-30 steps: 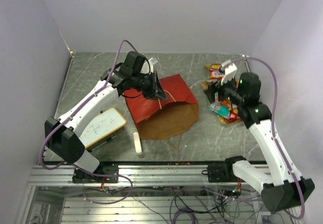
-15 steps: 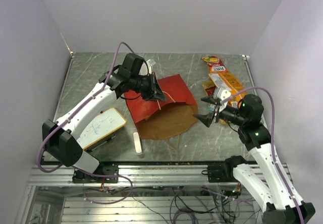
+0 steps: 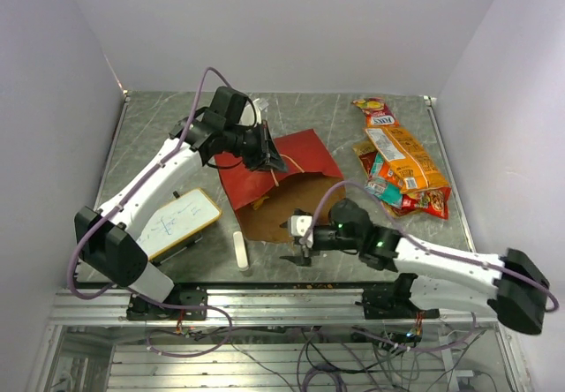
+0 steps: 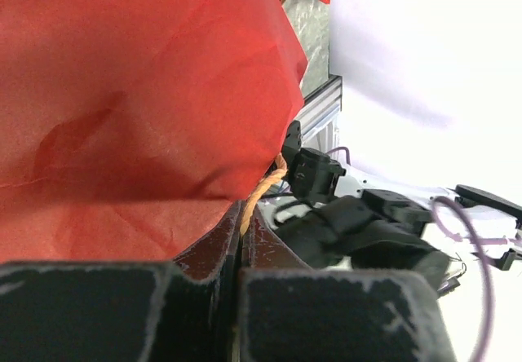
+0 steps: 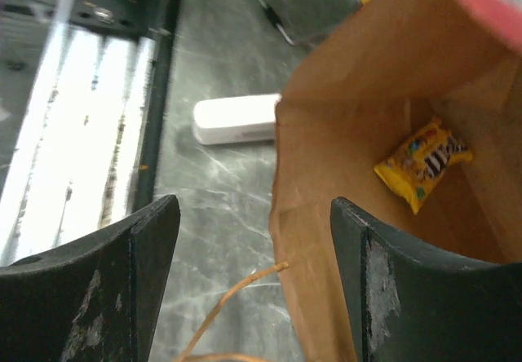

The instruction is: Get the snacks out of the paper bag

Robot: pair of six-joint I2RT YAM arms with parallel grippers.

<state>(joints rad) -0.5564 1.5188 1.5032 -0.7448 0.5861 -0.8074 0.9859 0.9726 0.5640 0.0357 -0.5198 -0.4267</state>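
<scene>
The paper bag [image 3: 305,167], red outside and brown inside, lies on its side with its mouth toward the near edge. My left gripper [image 3: 270,159] is shut on its tan twisted handle [image 4: 259,192], holding up the bag's upper edge [image 4: 147,93]. My right gripper [image 3: 300,244] hovers low at the mouth, open and holding nothing. In the right wrist view that gripper [image 5: 253,215] straddles the bag's brown lip [image 5: 310,215], and one yellow snack packet [image 5: 422,162] lies deep inside. Several snacks [image 3: 402,158] are piled on the table at the right.
A white whiteboard [image 3: 177,220] lies at the front left. A small white eraser bar [image 3: 239,251] sits just left of the bag's mouth, also seen as the eraser bar [image 5: 236,120]. A loose handle strand [image 5: 228,297] trails under my right gripper. The metal rail [image 3: 265,304] borders the near edge.
My right arm has swung from the snack pile at the right down to the bag's mouth at the front, still open. The left gripper has kept its hold on the handle.
</scene>
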